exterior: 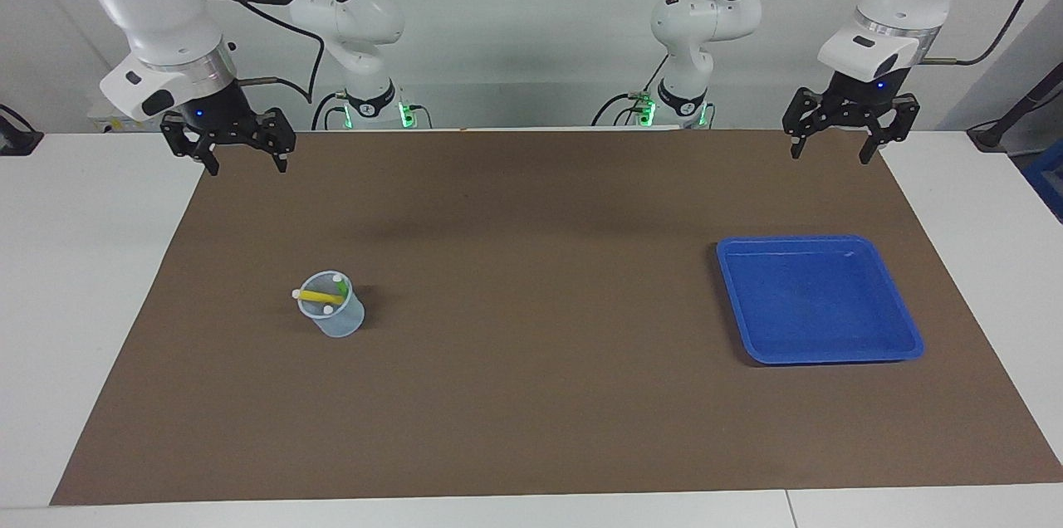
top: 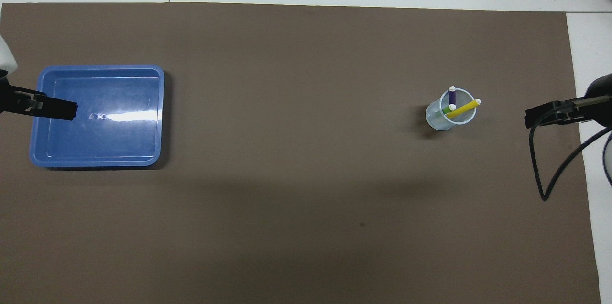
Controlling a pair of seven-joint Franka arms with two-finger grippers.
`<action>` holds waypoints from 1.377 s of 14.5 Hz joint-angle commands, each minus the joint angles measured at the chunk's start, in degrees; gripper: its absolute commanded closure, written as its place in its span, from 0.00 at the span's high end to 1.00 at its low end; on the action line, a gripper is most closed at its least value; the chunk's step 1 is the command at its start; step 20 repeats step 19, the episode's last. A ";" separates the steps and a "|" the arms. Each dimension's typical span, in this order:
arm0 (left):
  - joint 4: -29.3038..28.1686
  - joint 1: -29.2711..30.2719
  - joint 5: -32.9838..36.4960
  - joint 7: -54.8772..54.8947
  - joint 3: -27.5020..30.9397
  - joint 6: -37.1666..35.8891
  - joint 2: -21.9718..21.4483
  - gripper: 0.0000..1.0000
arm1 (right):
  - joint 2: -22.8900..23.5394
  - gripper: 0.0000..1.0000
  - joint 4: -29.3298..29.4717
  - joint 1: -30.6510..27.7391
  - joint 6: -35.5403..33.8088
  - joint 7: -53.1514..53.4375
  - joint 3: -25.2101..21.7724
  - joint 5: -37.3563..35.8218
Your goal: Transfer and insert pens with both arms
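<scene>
Both black two-finger grippers hang empty with fingers spread: the right gripper (exterior: 242, 164) over the mat's edge at its own end, the left gripper (exterior: 833, 151) over the mat edge near the shallow blue plastic tray (exterior: 818, 300). All three pens, yellow (top: 462, 109), purple (top: 452, 98) and what looks like a green one (top: 447, 110) mostly hidden, stand in the small clear plastic cup (exterior: 334, 319) toward the right arm's end. I judge no pen is grasped yet; next, the right gripper must drop over the cup and pinch one protruding pen.
</scene>
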 commanded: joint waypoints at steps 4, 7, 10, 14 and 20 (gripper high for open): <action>-0.52 0.05 0.50 -0.69 -0.12 -0.68 -0.95 1.00 | -0.51 1.00 -0.13 -0.40 -0.09 0.52 0.15 0.84; -0.52 0.05 0.50 -0.69 -0.12 -0.68 -0.95 1.00 | -0.43 1.00 0.30 -0.31 0.44 0.61 0.24 1.62; -0.52 0.05 0.50 -0.69 -0.12 -0.68 -0.95 1.00 | -0.43 1.00 0.57 -1.02 0.53 0.52 -0.02 8.21; -0.52 0.05 0.50 -0.69 -0.12 -0.68 -0.95 1.00 | -1.13 1.00 0.57 -1.02 0.53 0.61 -0.11 7.87; -0.52 0.05 0.50 -0.69 -0.12 -0.68 -0.95 1.00 | -1.22 1.00 0.30 -1.02 0.44 0.79 -0.20 7.87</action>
